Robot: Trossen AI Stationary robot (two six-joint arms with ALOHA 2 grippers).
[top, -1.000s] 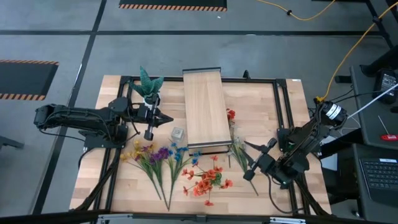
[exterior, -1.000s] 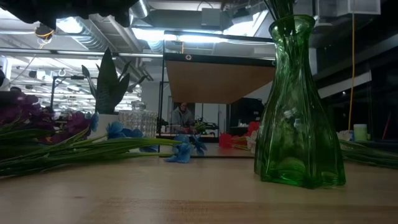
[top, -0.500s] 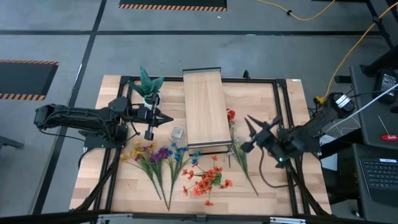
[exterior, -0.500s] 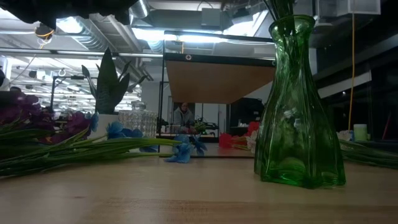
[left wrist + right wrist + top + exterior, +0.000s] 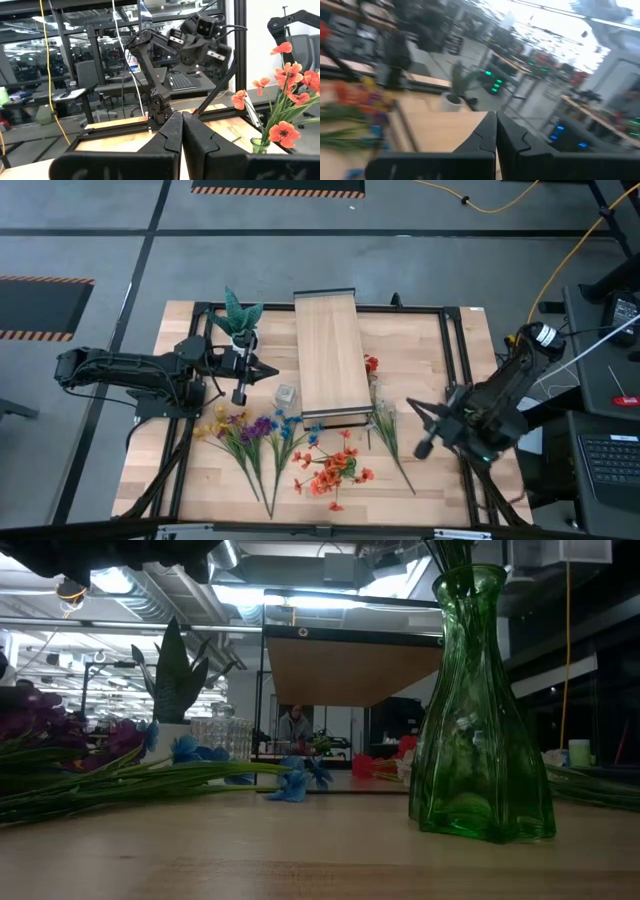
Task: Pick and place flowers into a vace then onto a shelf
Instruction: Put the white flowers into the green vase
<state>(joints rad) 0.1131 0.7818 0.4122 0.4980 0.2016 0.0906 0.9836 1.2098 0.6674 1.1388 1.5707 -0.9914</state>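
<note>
Wooden table (image 5: 420, 345) sat on a grey floor; the shelf (image 5: 330, 355) lay at centre, flowers (image 5: 290, 450) loose below it. Left gripper (image 5: 262, 369) upper left and right gripper (image 5: 420, 425) lower right, both jaws closed, empty. Only the low view showed the green vase (image 5: 480, 710) and a person (image 5: 292, 725) behind.

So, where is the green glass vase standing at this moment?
In the high view the green vase stands at the lower centre of the table, in front of the shelf, under the orange-red flowers, with the right claw well off to its right.
</note>
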